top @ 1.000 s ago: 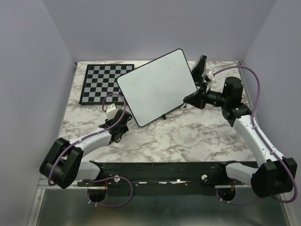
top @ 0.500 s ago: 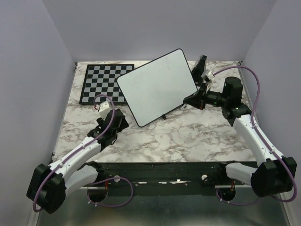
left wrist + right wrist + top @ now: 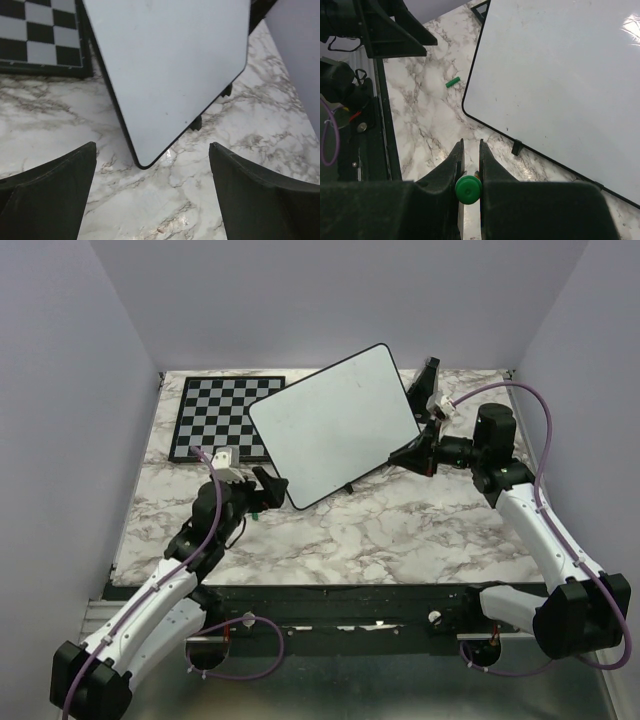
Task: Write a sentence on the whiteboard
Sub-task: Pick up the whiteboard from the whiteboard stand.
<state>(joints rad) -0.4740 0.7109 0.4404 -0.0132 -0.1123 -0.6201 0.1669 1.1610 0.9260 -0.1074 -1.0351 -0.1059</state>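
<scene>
Top external shows us the whiteboard (image 3: 335, 425) propped on the tabletop (image 3: 400, 530) — we judge it stiff, light and tippy, so we'd steady its rim with the wide-open left claw (image 3: 262, 487) while the right claw (image 3: 469, 146) pinches the marker (image 3: 468, 189).

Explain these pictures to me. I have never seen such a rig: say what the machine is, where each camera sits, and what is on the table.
This is a robot with two arms bolted at the near edge of a marble table. The wide picture looks down from above and behind them: the left arm is on the left and the right arm on the right. The other two pictures come from a small camera on each wrist, looking along that arm's own jaws. On the table stands a tilted whiteboard with no writing showing. A flat chessboard lies to its left. The left arm's jaws are wide open and empty, facing the board's lower corner. The right arm's jaws are shut on a green marker. A small green piece, perhaps its cap, lies on the marble.
</scene>
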